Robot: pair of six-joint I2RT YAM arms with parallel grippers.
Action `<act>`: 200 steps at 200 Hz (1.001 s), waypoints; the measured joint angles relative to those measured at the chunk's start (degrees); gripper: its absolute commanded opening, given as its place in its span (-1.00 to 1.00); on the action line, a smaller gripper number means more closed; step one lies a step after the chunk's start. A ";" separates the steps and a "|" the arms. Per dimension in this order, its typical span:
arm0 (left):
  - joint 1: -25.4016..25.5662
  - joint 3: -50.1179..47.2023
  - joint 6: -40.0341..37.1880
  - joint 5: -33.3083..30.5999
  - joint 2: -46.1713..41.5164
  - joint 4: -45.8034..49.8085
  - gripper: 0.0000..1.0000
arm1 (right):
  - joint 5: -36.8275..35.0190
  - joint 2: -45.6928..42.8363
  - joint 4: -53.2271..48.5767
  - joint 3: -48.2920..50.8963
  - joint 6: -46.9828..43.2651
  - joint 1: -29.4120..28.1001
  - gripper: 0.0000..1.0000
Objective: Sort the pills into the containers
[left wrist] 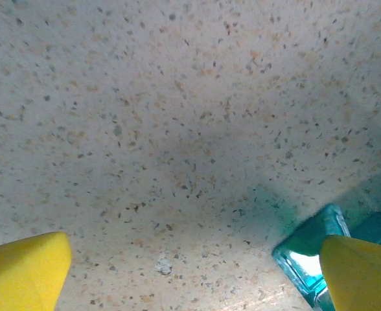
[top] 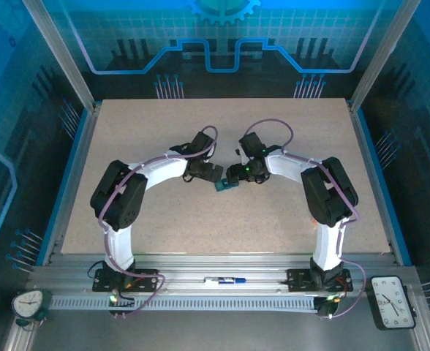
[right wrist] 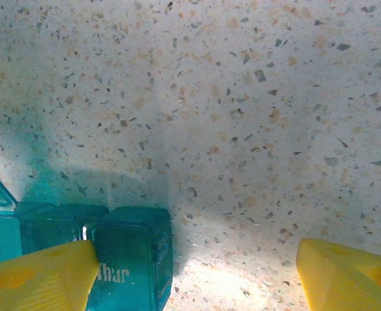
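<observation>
The containers (top: 221,185), a small teal pill box, lie on the speckled table between my two grippers. My left gripper (top: 208,174) hangs just left of the box and my right gripper (top: 238,174) just right of it. In the left wrist view the left gripper (left wrist: 190,275) is open, and the pill box's corner (left wrist: 307,249) sits at its right fingertip (left wrist: 362,272). A tiny pale lump (left wrist: 162,265) lies between those fingers; I cannot tell whether it is a pill. The right gripper (right wrist: 194,275) is open too. The box's closed lid marked "Thur" (right wrist: 129,259) lies beside its left fingertip (right wrist: 41,275).
The speckled table (top: 164,219) stretches wide on all sides of the arms, framed by blue-lit walls. On the near rail lie a small pen-like thing (top: 226,280) and two clocks (top: 31,303) (top: 394,301).
</observation>
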State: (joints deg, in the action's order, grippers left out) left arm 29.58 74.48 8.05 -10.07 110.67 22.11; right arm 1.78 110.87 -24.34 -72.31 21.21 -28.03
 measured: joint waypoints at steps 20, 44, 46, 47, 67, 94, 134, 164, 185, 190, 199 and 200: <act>0.00 0.39 0.39 0.48 0.09 0.50 0.98 | 0.02 0.00 -0.04 -0.07 0.46 -0.13 0.64; 0.00 2.14 0.63 1.01 -0.15 0.83 0.98 | -0.04 0.00 -1.92 -1.31 0.81 -0.20 0.65; 0.00 2.25 0.63 1.05 -0.20 0.83 0.98 | -0.07 0.02 -2.34 -1.51 0.83 -0.20 0.66; 0.00 2.29 0.63 1.09 -0.24 0.83 0.98 | -0.07 0.04 -2.45 -1.60 0.83 -0.20 0.66; 0.00 2.75 0.63 1.38 -2.01 1.07 0.98 | -0.07 0.11 -6.12 -4.50 0.85 -0.42 0.67; -0.37 2.71 1.07 1.31 -6.58 1.66 0.98 | -0.04 0.09 -9.75 -9.75 0.85 -0.39 0.68; -0.46 -1.42 3.72 3.04 -15.98 -0.55 0.98 | 0.22 -0.61 -10.34 -10.80 1.88 -0.44 0.68; -1.25 -8.13 7.13 4.15 -23.12 -2.69 0.98 | 1.36 -0.72 -8.15 -7.15 3.63 -0.39 0.68; -2.73 -12.17 9.38 4.98 -27.26 -3.65 0.98 | 3.04 -0.61 -6.93 -4.98 5.03 -0.39 0.67; -3.17 -12.94 9.92 5.07 -28.11 -3.89 0.98 | 3.45 -0.50 -6.62 -4.90 5.44 -0.39 0.66; -3.87 -13.97 10.45 5.31 -29.29 -4.17 0.98 | 4.11 -0.24 -5.73 -4.90 5.99 -0.39 0.66; -3.98 -14.14 10.60 5.40 -29.44 -4.24 0.98 | 4.13 -0.22 -5.64 -4.90 6.01 -0.39 0.66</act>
State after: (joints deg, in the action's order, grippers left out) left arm 25.61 60.34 18.65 -4.67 81.23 17.87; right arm 5.91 110.65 -29.98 -77.21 27.22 -28.42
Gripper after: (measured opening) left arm 0.989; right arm 0.834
